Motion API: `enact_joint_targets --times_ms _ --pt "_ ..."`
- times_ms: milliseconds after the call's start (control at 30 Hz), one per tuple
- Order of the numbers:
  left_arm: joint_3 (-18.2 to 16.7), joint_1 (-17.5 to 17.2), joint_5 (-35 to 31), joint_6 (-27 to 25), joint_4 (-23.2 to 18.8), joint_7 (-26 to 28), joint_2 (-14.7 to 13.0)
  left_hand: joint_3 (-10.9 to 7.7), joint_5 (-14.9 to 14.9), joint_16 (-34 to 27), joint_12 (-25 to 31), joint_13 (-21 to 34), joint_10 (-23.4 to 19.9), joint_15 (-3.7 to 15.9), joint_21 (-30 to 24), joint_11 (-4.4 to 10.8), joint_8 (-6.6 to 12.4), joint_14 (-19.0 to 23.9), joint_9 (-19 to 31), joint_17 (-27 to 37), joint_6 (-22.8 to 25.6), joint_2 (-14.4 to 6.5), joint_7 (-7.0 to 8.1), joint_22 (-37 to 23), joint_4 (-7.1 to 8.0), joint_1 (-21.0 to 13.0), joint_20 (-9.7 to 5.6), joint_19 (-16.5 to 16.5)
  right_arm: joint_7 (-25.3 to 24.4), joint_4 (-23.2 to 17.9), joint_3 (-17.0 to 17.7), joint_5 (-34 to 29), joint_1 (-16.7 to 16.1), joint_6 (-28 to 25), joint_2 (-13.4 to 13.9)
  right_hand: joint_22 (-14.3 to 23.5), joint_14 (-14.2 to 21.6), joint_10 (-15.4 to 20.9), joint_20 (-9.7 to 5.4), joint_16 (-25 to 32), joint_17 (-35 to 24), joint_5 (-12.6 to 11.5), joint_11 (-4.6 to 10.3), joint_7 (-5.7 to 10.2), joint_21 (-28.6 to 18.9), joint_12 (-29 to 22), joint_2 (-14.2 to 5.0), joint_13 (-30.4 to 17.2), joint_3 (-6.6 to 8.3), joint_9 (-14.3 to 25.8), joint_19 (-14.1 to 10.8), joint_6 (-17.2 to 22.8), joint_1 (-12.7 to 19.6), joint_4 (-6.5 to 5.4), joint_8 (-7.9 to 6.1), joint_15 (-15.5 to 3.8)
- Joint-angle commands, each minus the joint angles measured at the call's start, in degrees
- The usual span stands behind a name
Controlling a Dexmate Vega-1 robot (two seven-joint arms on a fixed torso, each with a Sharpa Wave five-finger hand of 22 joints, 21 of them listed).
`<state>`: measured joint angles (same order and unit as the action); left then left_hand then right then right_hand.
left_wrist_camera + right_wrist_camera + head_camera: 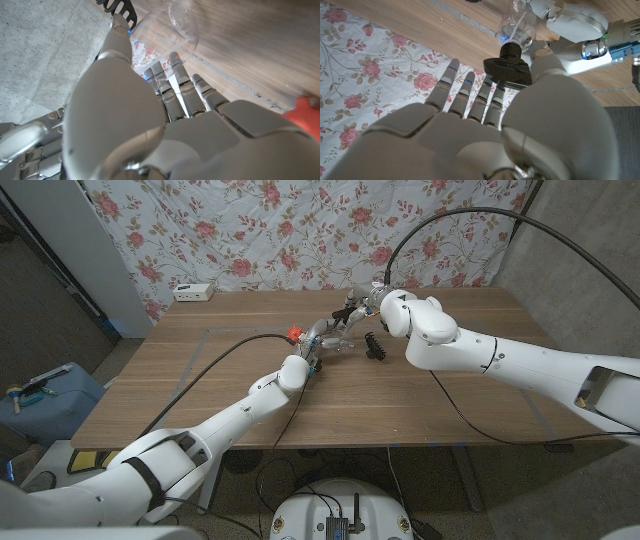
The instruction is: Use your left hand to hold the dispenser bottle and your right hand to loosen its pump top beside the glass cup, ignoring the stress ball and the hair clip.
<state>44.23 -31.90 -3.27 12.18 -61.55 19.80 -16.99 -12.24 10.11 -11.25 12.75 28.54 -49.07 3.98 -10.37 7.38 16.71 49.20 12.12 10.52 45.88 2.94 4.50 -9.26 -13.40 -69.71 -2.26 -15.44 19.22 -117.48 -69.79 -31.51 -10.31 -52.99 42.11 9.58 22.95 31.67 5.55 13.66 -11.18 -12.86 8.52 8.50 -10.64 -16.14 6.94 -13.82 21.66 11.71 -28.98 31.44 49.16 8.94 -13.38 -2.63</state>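
Gripping bottle mid-table, right hand at pump top

Wooden table (200, 375), brown planks, faint taped rectangle outline on it. Floral cloth backdrop (300, 230) behind, grey wall panels either side. Far left on floor: blue box (40, 402). White power strip (194, 292) at table's far left edge. Red stress ball (294, 333) just left of left hand (322, 340). Left hand holds clear dispenser bottle (520, 27), fingers wrapped round its body, bottle tilted, near table centre toward the back. Bottle's clear body seen past left fingers (180, 75). Right hand (385, 308) at black pump top (507, 67); right wrist view shows fingers (470, 92) stretched straight, slightly apart, beside the pump, actual grip cannot tell. Black hair clip (376, 346) on table under right hand.
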Motion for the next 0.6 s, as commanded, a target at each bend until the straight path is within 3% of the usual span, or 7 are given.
enact_joint_targets --times_ms 33,600 --pt "0.1 0.1 0.1 -0.3 -0.2 -0.1 0.0 -5.3 -0.1 -0.3 0.3 0.1 -2.5 6.64 0.0 1.82 0.42 2.7 0.2 0.1 5.3 -8.1 -0.23 -0.1 4.93 7.2 -5.51 -0.5 4.2 3.0 3.5 -7.8 -3.7 4.0 -2.0 0.1 0.8 0.8 -0.57 0.2 0.0 -0.2 -0.02 0.28 -0.3 -0.3 0.03 -0.1 0.4 0.0 0.0 0.6 0.6 0.2 -0.45 -4.79" --pt "0.0 -0.8 0.1 -1.3 -2.1 -0.2 -0.6 -5.27 -0.1 -0.3 0.3 0.1 -2.5 6.52 0.0 1.76 0.34 2.7 0.2 0.1 5.3 -8.0 -0.16 -0.1 4.99 7.3 -5.47 -0.5 7.5 5.3 8.5 -14.2 -8.1 7.8 -4.4 0.1 3.7 6.5 -1.68 0.3 0.2 -0.5 1.11 2.2 -0.3 -1.5 -0.03 0.3 0.99 -0.1 -0.3 5.7 0.8 -0.09 -1.89 -5.96"
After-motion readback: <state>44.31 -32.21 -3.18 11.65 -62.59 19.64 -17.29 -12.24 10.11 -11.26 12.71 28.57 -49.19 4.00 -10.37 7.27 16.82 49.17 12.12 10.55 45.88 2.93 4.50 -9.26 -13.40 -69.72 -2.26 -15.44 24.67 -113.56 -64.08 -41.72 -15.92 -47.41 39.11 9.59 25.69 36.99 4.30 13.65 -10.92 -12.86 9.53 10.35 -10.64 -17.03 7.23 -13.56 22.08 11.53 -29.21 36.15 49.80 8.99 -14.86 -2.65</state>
